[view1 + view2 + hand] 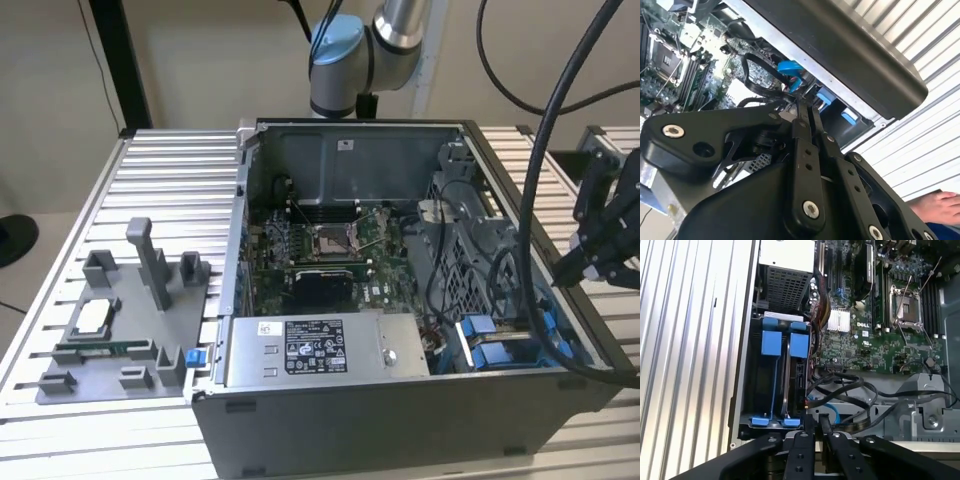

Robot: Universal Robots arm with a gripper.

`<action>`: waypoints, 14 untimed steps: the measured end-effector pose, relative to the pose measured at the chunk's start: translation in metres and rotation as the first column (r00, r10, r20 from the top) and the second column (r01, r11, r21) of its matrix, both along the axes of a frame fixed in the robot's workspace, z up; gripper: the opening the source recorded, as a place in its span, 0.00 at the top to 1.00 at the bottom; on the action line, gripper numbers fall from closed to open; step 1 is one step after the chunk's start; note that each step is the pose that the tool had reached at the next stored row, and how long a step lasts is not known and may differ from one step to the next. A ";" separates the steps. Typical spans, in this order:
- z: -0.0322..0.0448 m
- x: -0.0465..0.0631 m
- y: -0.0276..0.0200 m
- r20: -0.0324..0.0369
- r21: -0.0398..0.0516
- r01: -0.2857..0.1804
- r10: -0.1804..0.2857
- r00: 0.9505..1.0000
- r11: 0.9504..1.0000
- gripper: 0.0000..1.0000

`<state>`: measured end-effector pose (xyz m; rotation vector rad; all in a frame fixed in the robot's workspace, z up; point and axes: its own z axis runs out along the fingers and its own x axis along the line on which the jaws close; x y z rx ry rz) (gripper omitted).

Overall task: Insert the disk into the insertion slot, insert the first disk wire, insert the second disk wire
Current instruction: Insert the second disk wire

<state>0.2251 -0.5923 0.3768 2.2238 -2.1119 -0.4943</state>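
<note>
Disk [796, 382] stands in the slot [751, 390]; end effector [819, 426] just beside, closed together, holding nothing

An open computer case [400, 410] lies on a slatted table [170, 170], a fixture tray [100, 385] beside it on the exterior view's left. Inside, the power-supply box [320, 350] runs along the near wall, the motherboard [330, 250] behind it, the insertion slot [495, 345] in the near corner on the exterior view's right. The gripper [562, 275] hangs over that side's wall.
</note>
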 end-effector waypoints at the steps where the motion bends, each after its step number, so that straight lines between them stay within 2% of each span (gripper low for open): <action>1: 0.0049 -0.001 0.0000 0.000 0.000 0.000 0.000 1.000 1.000 1.00; 5: 0.0217 -0.004 0.0000 0.000 0.000 0.001 -0.001 1.000 1.000 1.00; 7: 0.0265 -0.006 0.0000 0.000 0.000 0.001 -0.001 1.000 1.000 1.00; 14: 0.0317 -0.019 0.0000 0.000 0.000 0.001 -0.001 1.000 1.000 1.00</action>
